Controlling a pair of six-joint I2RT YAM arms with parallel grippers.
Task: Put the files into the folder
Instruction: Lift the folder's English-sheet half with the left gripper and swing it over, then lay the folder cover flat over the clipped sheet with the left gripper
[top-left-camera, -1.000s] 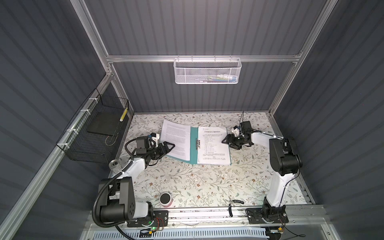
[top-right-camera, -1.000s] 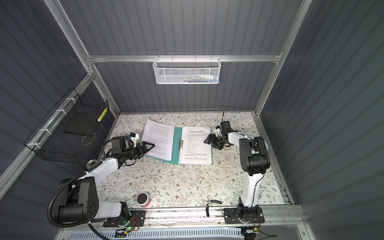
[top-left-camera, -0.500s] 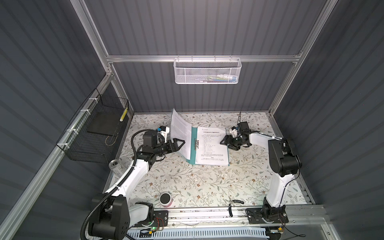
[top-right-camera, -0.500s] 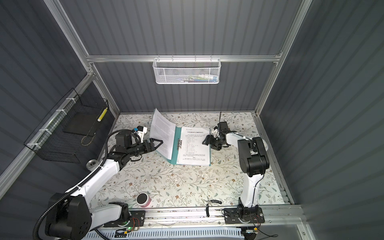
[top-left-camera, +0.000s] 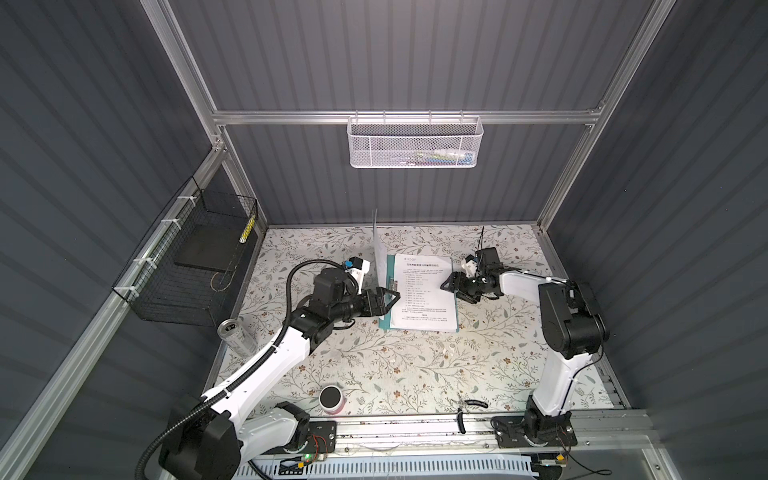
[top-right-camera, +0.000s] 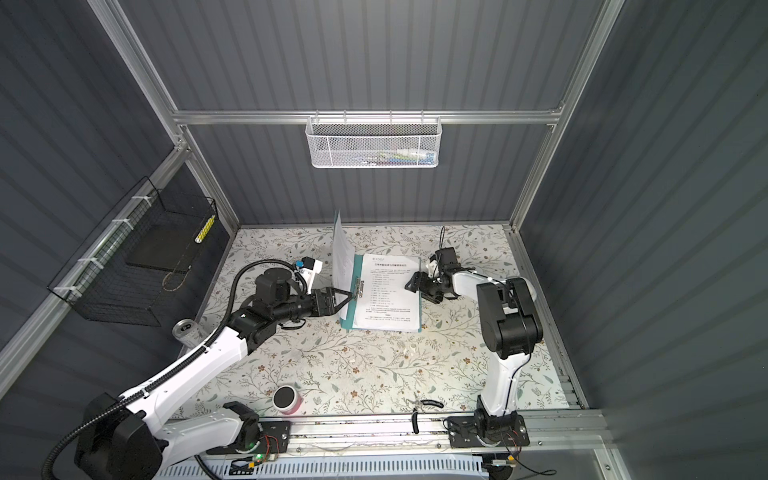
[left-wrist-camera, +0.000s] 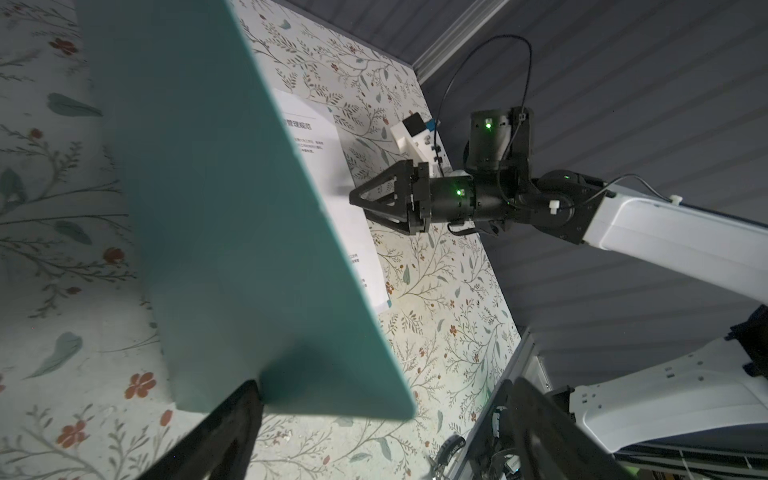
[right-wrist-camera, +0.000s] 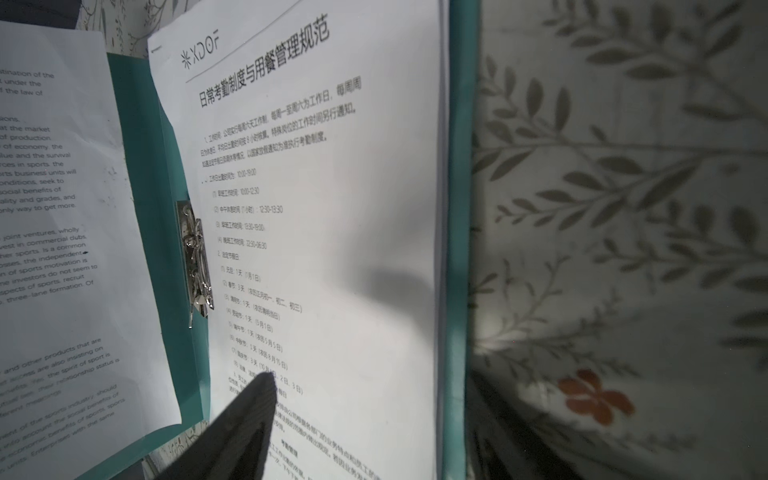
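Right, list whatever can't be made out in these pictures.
- Left wrist view: the folder's raised cover hides most of the files.
- Both top views: the mesh basket's contents, too small behind its mesh.
- Left wrist view: whether the left tool touches the cover; shadow blurs the contact.

Counted: one folder; files showed two printed faces, stack depth unclear; two arms, left arm and right arm; one white basket; one black basket; one can; one round pink container.
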